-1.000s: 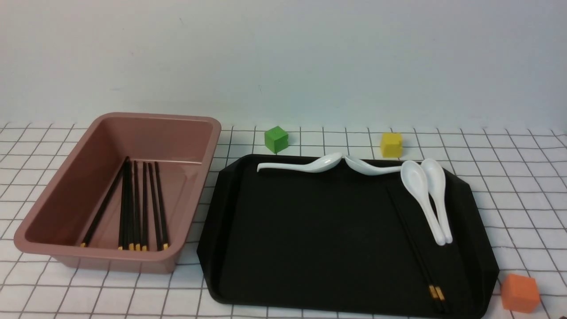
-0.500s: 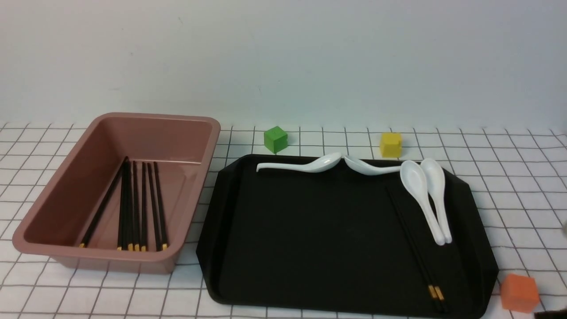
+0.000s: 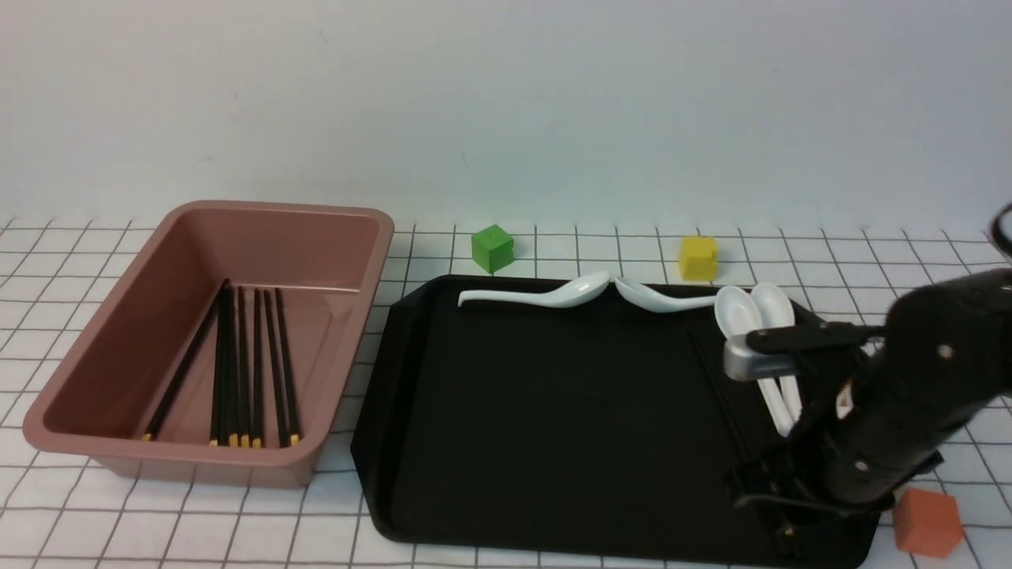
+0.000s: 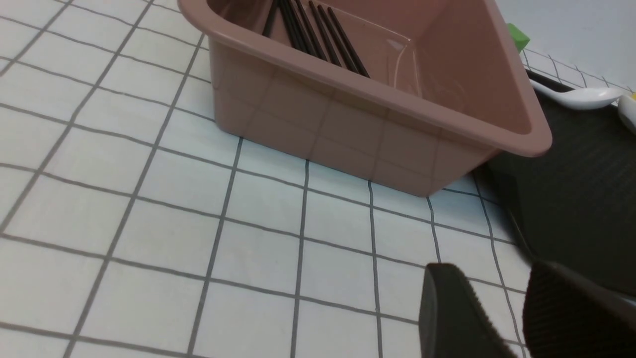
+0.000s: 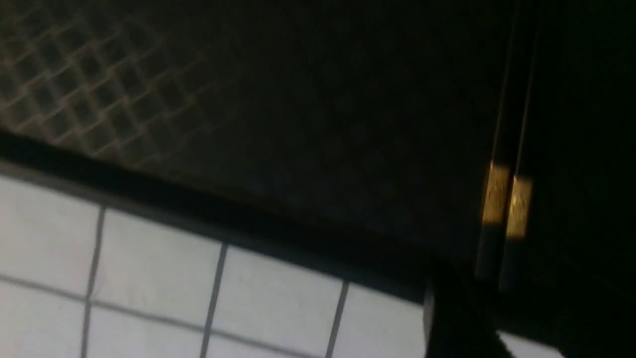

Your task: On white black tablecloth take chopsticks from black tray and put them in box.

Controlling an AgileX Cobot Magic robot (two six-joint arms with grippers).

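One gridded tablecloth (image 3: 158, 521) under box (image 3: 213, 466), black tray (image 3: 553, 411); pale wall (image 3: 506, 103) behind.

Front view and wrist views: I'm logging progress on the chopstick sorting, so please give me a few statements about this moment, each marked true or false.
1. The box holds several chopsticks. True.
2. Four white spoons lie on the black tray. True.
3. The right gripper is above the box. False: it is low over the tray's near right corner, beside a pair of chopsticks lying there.
4. The green cube sits on the tray. False: it stands on the tablecloth behind the tray.
5. The left gripper holds chopsticks. False: it is empty, above the tablecloth near the box.
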